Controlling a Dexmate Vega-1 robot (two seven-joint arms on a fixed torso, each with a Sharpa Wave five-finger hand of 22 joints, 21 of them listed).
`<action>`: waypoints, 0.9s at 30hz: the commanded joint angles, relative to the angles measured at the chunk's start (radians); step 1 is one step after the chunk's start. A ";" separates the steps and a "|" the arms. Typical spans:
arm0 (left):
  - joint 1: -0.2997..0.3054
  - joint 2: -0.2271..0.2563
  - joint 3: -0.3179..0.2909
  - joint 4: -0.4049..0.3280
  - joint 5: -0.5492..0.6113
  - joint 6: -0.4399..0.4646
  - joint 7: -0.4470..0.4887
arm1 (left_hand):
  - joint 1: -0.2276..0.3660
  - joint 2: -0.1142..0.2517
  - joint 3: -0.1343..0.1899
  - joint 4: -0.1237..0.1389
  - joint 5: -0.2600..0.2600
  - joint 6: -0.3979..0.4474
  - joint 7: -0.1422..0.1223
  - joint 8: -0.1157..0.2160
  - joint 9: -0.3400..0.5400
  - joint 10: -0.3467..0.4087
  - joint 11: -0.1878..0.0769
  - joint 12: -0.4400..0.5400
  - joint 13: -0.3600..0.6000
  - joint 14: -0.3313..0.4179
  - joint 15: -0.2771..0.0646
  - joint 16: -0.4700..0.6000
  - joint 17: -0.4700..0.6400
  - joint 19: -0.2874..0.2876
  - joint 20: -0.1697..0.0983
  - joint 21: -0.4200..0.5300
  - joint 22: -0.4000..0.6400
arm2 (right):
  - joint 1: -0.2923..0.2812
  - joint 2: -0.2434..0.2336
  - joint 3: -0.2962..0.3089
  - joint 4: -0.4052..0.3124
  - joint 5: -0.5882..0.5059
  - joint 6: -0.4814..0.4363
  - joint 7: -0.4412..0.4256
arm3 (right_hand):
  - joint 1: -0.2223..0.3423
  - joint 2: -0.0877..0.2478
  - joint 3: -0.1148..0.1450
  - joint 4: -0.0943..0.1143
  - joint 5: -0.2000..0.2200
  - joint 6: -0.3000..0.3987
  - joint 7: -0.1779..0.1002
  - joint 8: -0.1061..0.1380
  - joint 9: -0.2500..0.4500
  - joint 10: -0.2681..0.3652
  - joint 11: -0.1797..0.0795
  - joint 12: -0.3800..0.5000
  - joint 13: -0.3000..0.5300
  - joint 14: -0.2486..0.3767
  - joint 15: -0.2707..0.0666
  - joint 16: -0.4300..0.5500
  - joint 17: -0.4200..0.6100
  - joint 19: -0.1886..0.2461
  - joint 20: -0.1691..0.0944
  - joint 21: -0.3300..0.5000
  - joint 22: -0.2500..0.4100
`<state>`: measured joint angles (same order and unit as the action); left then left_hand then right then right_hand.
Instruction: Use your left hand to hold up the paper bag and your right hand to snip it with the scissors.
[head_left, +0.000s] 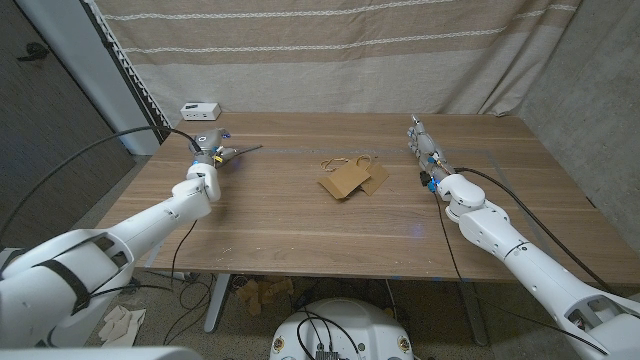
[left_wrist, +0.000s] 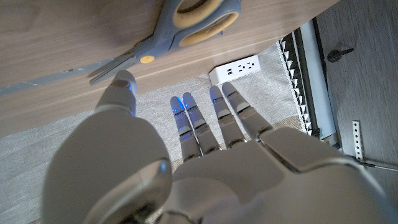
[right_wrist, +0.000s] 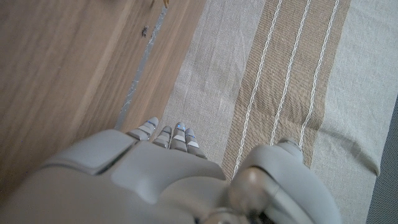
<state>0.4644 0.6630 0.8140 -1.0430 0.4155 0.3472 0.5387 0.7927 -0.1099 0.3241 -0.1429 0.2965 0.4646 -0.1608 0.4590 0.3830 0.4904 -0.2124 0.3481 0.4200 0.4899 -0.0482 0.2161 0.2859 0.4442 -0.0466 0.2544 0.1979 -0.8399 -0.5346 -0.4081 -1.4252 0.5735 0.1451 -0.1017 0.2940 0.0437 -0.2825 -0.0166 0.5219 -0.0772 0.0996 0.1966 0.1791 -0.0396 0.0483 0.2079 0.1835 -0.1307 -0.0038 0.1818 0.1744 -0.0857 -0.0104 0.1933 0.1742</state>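
Paper bag (head_left: 347, 180) is lying flat mid-table (head_left: 280, 225), handles pointing to the far side; looking light, thin and floppy, probably best pinched at a handle or top edge. Scissors (left_wrist: 180, 25) are lying just beside the left hand (head_left: 212, 152), fingers half curled, gripping nothing. Right hand (head_left: 424, 145) is also holding nothing, fingers straight, well apart from the bag.

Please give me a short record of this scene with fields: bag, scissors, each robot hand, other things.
paper bag: lies flat mid-table, untouched
scissors: on the table by the left robot hand, not held
left robot hand: part open, fingers half curled, holds nothing
right robot hand: open, holds nothing, apart from the bag
other: white power strip at the table's far left edge
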 joint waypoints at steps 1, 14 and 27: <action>-0.029 -0.017 0.034 0.051 0.026 0.011 -0.001 | 0.007 0.001 0.008 -0.001 0.008 0.001 0.000 0.004 0.003 0.013 0.000 0.006 0.003 0.013 -0.171 0.004 0.003 0.001 -0.105 0.001 0.004 | -0.006 -0.003 0.002 -0.010 0.001 -0.003 -0.009 | 0.001 0.011 -0.005 -0.004 0.007 -0.005 0.002 -0.003 0.005 -0.006 -0.003 0.004 0.003 -0.006 0.001 0.000 0.003 -0.006 0.001 0.001 0.005; -0.065 -0.034 0.095 0.072 0.096 0.110 -0.025 | 0.037 0.014 0.027 -0.011 0.012 0.028 -0.005 0.018 0.005 0.023 -0.001 0.009 0.006 0.004 -0.173 -0.003 0.005 -0.012 -0.110 -0.004 0.005 | -0.005 -0.002 0.000 -0.005 -0.002 0.004 -0.005 | 0.006 0.014 -0.004 -0.006 0.008 -0.006 0.003 -0.003 0.005 -0.007 -0.001 0.004 0.003 -0.007 0.000 -0.001 0.003 -0.006 0.001 0.001 0.005; -0.085 -0.032 0.134 0.098 0.120 0.111 -0.055 | 0.038 0.010 0.030 -0.009 0.010 0.015 -0.002 0.011 -0.001 0.012 0.000 0.003 0.007 0.001 -0.169 -0.005 0.006 -0.016 -0.103 -0.005 0.005 | -0.003 0.022 0.012 0.019 0.035 0.038 0.026 | 0.010 0.016 -0.003 -0.007 0.009 -0.006 0.002 -0.002 0.005 -0.006 -0.001 0.004 0.003 -0.007 0.000 -0.001 0.003 -0.006 0.001 0.001 0.005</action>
<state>0.3978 0.6334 0.9156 -0.9669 0.5121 0.4435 0.5083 0.8229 -0.0982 0.3500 -0.1559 0.3046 0.4853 -0.1642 0.4705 0.3801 0.5097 -0.2111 0.3481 0.4245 0.4914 -0.0466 0.2169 0.2905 0.4335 -0.0465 0.2544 0.1977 -0.8450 -0.5334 -0.4055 -1.4307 0.5789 0.1484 -0.1044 0.2992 0.0490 -0.2851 -0.0192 0.5257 -0.0771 0.0997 0.1966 0.1790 -0.0396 0.0483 0.2079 0.1835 -0.1306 -0.0037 0.1818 0.1743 -0.0857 -0.0105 0.1933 0.1742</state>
